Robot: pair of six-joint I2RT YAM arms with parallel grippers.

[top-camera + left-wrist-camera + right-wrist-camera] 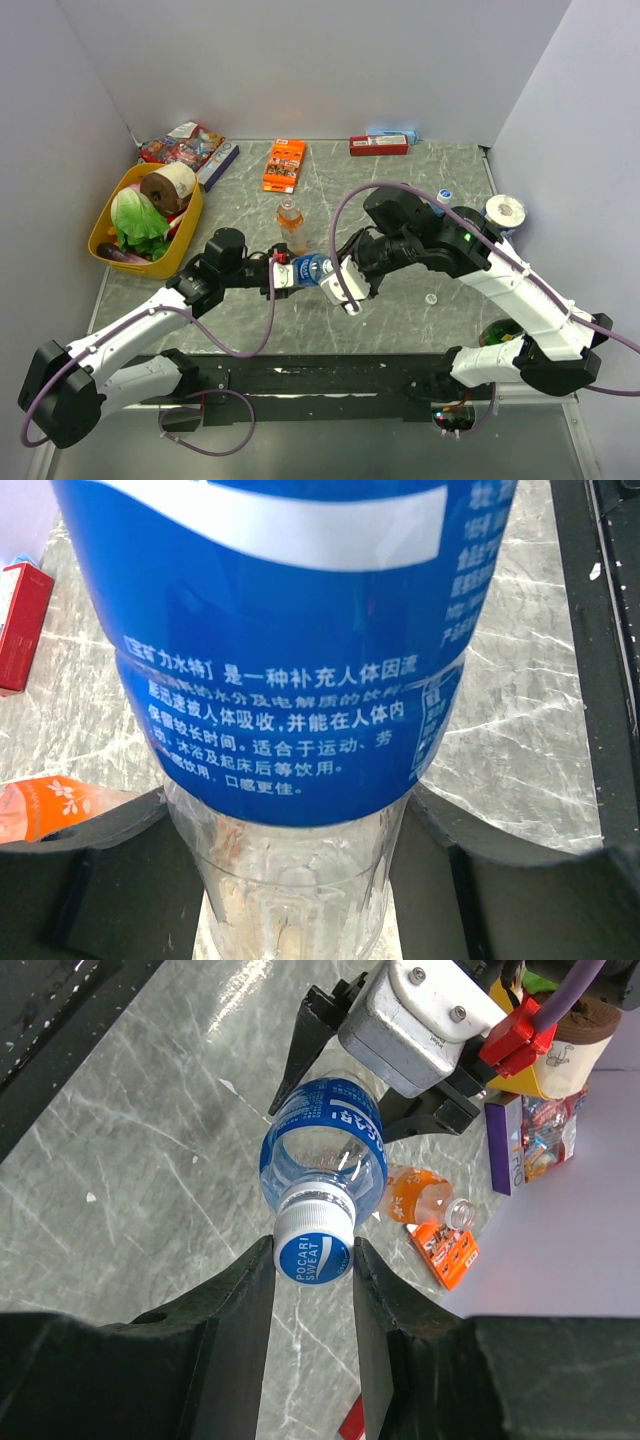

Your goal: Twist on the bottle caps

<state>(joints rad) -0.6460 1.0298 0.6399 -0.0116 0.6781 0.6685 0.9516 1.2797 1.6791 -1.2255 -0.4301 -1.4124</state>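
My left gripper [285, 272] is shut on the body of a clear bottle with a blue label [308, 268], holding it on its side above the table. In the left wrist view the bottle [290, 680] fills the frame between my fingers [110, 870]. My right gripper [338, 281] is shut on its blue and white cap [313, 1257], which sits on the bottle's neck [315, 1212]. An orange-labelled bottle [291, 222] stands uncapped behind them. A third small bottle [445, 197] stands at the back right. A whitish cap [431, 298] lies on the table.
A yellow basket [105, 228] with lettuce and a brown roll stands at the left. Snack packs [185, 145], a flat orange box [284, 165] and a red box [378, 145] lie along the back. A white tape roll [505, 211] sits at the right.
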